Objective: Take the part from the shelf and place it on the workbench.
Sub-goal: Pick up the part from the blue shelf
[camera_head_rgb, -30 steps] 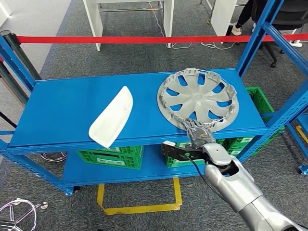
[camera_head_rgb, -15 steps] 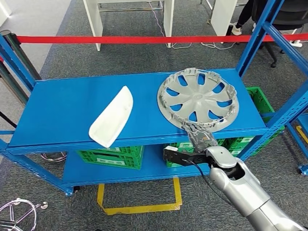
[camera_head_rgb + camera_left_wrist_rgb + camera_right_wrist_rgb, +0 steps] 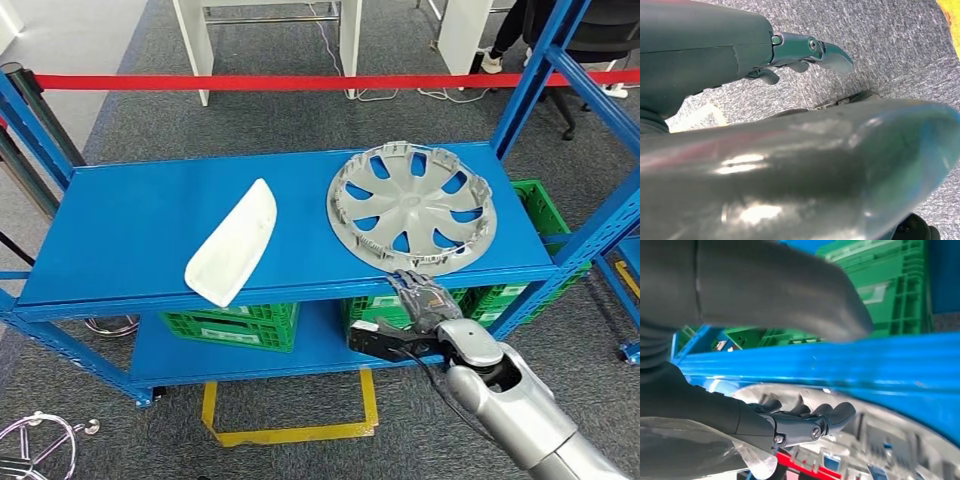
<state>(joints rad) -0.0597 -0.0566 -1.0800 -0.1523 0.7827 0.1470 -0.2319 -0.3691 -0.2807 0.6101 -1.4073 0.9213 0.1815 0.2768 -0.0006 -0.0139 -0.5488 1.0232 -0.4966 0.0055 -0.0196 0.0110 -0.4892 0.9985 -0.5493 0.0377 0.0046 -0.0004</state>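
The hubcap (image 3: 411, 206) lies flat on the top shelf (image 3: 151, 240), toward its 3 o'clock end, its near rim close to the shelf's front edge. A white cover (image 3: 232, 243) lies on the same shelf at about 9 o'clock from the hubcap, well apart from it. The right hand (image 3: 421, 297) is at the front edge, at 6 o'clock from the hubcap's rim — fingers (image 3: 836, 412) stretched forward and apart from the thumb, holding nothing. Whether the fingertips touch the rim I cannot tell. The left hand (image 3: 806, 50) hangs over grey carpet (image 3: 885, 45), fingers extended, holding nothing. Green crates (image 3: 226, 325) sit on the lower shelf.
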